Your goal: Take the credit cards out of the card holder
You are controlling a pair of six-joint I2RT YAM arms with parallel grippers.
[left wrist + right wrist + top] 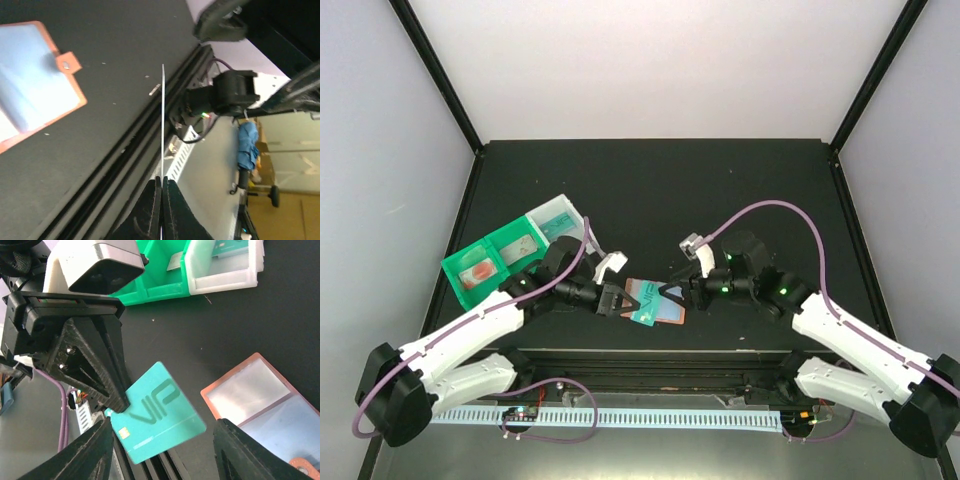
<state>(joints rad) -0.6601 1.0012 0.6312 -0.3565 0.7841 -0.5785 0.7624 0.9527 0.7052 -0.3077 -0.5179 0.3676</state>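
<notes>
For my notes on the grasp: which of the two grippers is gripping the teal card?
The left gripper: its closed fingertips pinch one corner of the teal card. The right gripper has its jaws apart, one on each side of the card.

The card holder (670, 314) lies open on the table (650, 190), near its front edge and about midway between the 2 arms. The left gripper (616, 299) is just to its left and the right gripper (678, 293) just to its right, the 2 facing each other. 1 card (642, 304) is held at 1 end by the left gripper, up off the table, beside the card holder and apart from it. A tray (455, 272) stands behind and to the left, well apart from the card holder.
</notes>
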